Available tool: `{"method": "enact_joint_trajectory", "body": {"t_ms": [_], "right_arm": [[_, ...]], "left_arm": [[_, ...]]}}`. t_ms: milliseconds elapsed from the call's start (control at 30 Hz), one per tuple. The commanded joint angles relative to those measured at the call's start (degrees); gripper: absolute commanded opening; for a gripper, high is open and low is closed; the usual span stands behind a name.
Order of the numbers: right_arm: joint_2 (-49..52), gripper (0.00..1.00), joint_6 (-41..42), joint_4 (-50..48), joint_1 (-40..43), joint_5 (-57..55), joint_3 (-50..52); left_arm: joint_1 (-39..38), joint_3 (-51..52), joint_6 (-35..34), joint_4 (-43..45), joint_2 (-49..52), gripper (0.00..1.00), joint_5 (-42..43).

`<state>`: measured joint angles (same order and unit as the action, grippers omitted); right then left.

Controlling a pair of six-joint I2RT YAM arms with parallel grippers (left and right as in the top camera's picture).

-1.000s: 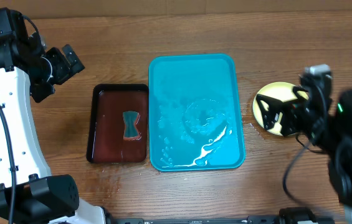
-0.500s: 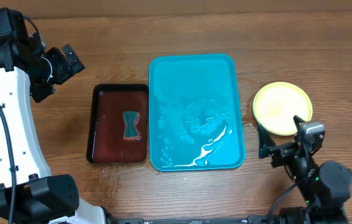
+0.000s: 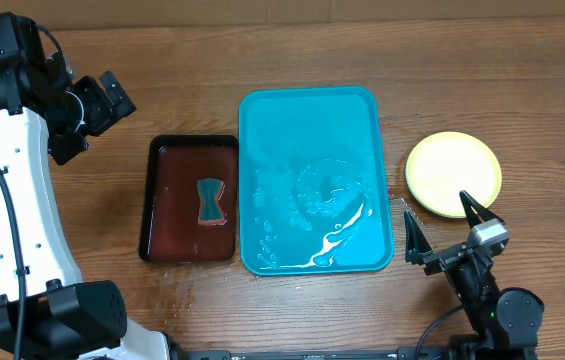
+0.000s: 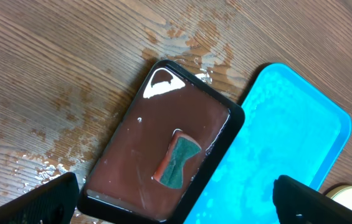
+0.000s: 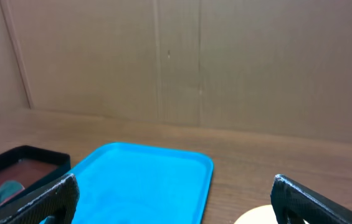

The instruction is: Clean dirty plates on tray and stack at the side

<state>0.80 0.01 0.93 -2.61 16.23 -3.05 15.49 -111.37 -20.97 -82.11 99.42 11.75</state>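
Observation:
The turquoise tray point(image 3: 312, 180) lies in the middle of the table, wet, with no plate on it. It also shows in the left wrist view point(image 4: 288, 137) and the right wrist view point(image 5: 144, 180). A pale yellow plate point(image 3: 453, 174) lies on the table to the tray's right; I cannot tell how many plates lie under it. Its edge shows in the right wrist view point(image 5: 256, 216). My right gripper point(image 3: 447, 232) is open and empty, low near the front edge, in front of the plate. My left gripper point(image 3: 102, 100) is open and empty, held high at the far left.
A black tray with a reddish-brown inside point(image 3: 189, 198) lies left of the turquoise tray and holds a green sponge point(image 3: 210, 200). Water drops lie on the wood around it point(image 4: 57, 143). A cardboard wall point(image 5: 176, 56) stands behind the table.
My right arm has pulled back from over the plate toward the front edge, leaving the plate uncovered. The left arm has not moved.

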Motion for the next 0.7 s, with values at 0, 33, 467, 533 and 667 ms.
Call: {"method": "enact_joint_trajectory", "body": {"t_ms": [0, 33, 467, 533, 667], "right_arm": [[-0.68, 1.0, 0.15, -1.09, 0.02, 0.33, 2.58], [-0.68, 1.0, 0.15, -1.05, -0.02, 0.39, 2.62], [-0.52, 1.0, 0.15, 2.34, -0.31, 0.37, 2.58], [-0.52, 1.0, 0.15, 2.34, -0.31, 0.37, 2.58], [-0.5, 1.0, 0.15, 2.34, -0.31, 0.37, 2.58]], "left_arm": [[0.24, -0.92, 0.39, 0.02, -0.44, 1.0, -0.31], [0.24, -0.92, 0.39, 0.02, -0.44, 1.0, -0.33], [0.24, -0.92, 0.39, 0.04, -0.44, 1.0, -0.33], [0.24, -0.92, 0.39, 0.02, -0.44, 1.0, -0.33], [0.24, -0.92, 0.39, 0.04, -0.44, 1.0, -0.33]]}}
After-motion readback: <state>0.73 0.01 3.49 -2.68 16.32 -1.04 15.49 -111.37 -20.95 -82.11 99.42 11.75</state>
